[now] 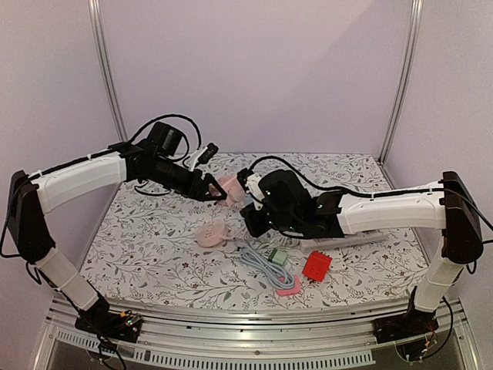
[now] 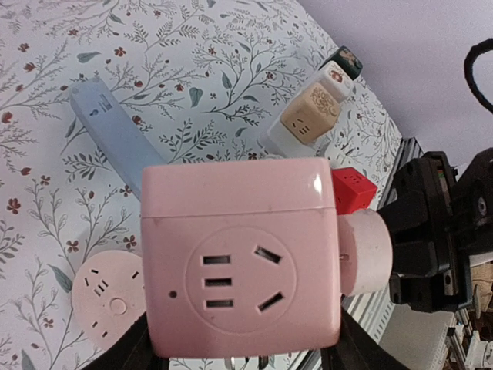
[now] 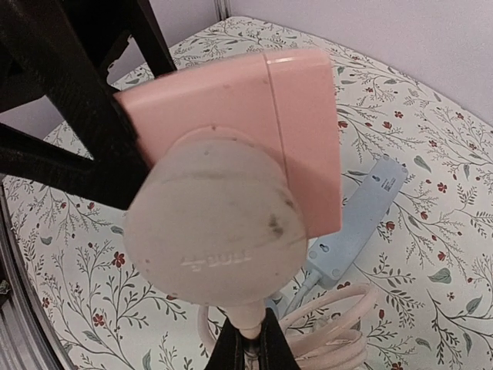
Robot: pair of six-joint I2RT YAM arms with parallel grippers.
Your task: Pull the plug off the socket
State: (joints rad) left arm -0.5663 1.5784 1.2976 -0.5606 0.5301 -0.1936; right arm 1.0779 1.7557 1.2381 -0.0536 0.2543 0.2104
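Left wrist: socket [image 2: 240,262] clamped in left claw [image 2: 235,351] (plug [image 2: 363,253] seated on right).

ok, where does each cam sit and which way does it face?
Top external: above and behind the bases, looking down on the floral-print table; left arm and right arm show.
Left wrist: on the left gripper, facing the pink plastic cube socket it clamps; black fingers bottom.
Right wrist: on the right gripper, facing the round pale plug in that cube; fingertips bottom.
Shared: both wrist views show cube and plug.
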